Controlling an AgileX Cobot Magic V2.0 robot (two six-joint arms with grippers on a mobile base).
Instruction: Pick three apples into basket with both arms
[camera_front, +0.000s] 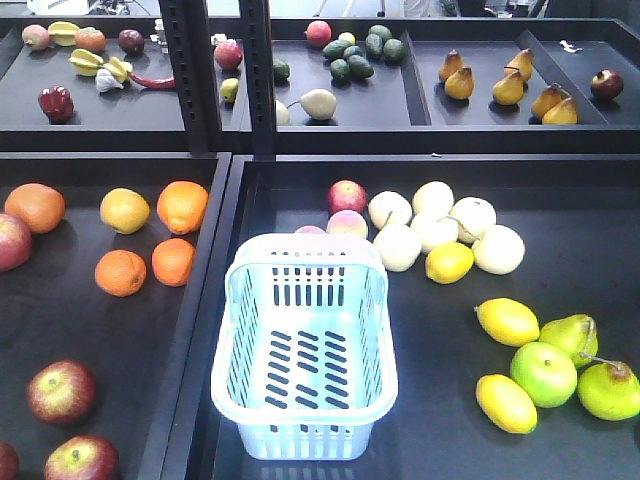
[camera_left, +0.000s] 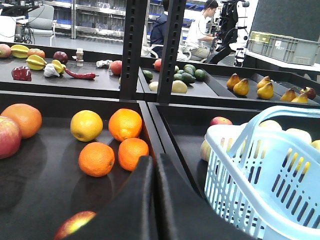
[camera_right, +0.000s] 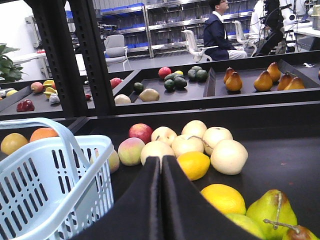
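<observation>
The pale blue basket (camera_front: 300, 435) stands empty in the middle, at the left of the right tray. Two dark red apples (camera_front: 62, 392) (camera_front: 82, 460) lie in the left tray's near corner, and a sliver of a third (camera_front: 4, 462) shows at the frame edge. In the left wrist view my left gripper (camera_left: 154, 159) is shut on nothing, over the divider between the trays. One apple (camera_left: 74, 224) peeks out by its left finger, and the basket (camera_left: 225, 170) is to its right. My right gripper (camera_right: 161, 159) is shut and empty, with the basket (camera_right: 30, 190) on its left. Neither arm shows in the front view.
Oranges (camera_front: 174, 260) and a pinkish-red apple (camera_front: 10, 240) share the left tray. Behind and right of the basket lie pale pears (camera_front: 435, 228), lemons (camera_front: 508, 321), green fruit (camera_front: 543, 373) and a red apple (camera_front: 347, 196). Black shelf posts (camera_front: 255, 75) rise in front of a back shelf of mixed produce.
</observation>
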